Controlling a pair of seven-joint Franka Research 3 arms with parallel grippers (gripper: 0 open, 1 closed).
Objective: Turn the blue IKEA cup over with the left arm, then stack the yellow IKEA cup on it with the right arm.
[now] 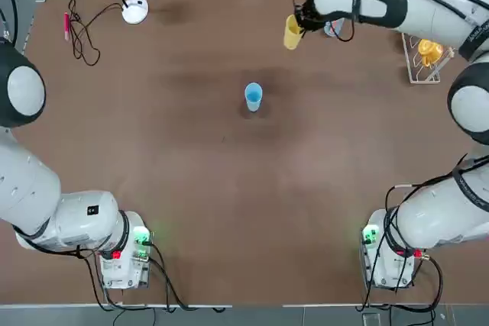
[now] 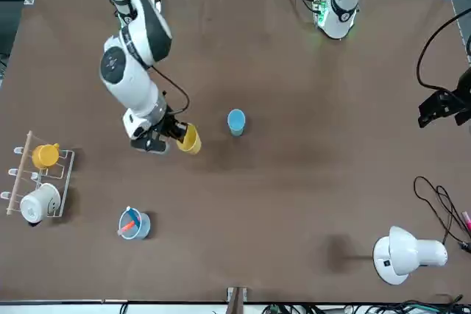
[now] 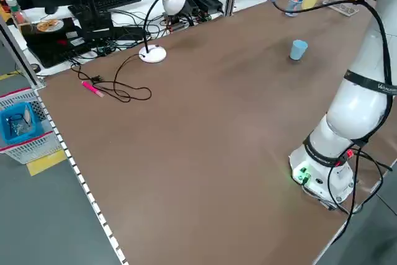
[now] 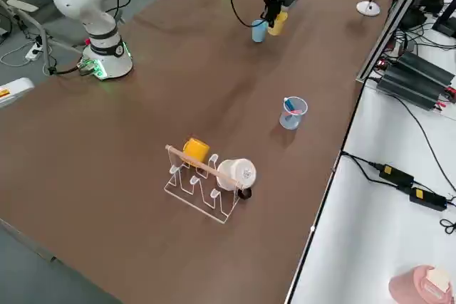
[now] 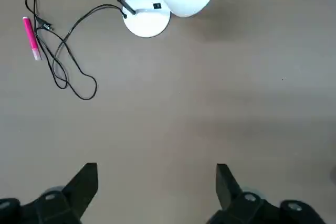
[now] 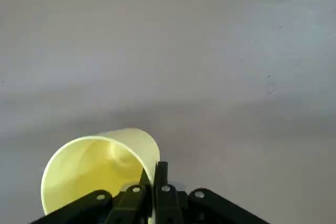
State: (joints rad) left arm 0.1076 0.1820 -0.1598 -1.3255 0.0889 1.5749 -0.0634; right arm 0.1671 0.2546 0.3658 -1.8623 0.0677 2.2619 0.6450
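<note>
Now we see the blue cup point(image 1: 253, 97) upright between the desk's point(image 1: 229, 173) middle and far edge, our right gripper point(image 6: 153, 167) clamped on the tilted yellow cup's point(image 6: 92, 169) wall, our left gripper's point(image 5: 156, 167) fingers wide apart near the left edge

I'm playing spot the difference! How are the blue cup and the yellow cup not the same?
The blue cup is light blue; the yellow cup is yellow. The blue cup stands on the table, while the yellow cup is pinched by its wall in the right gripper. Both are plain, with no handle.
</note>
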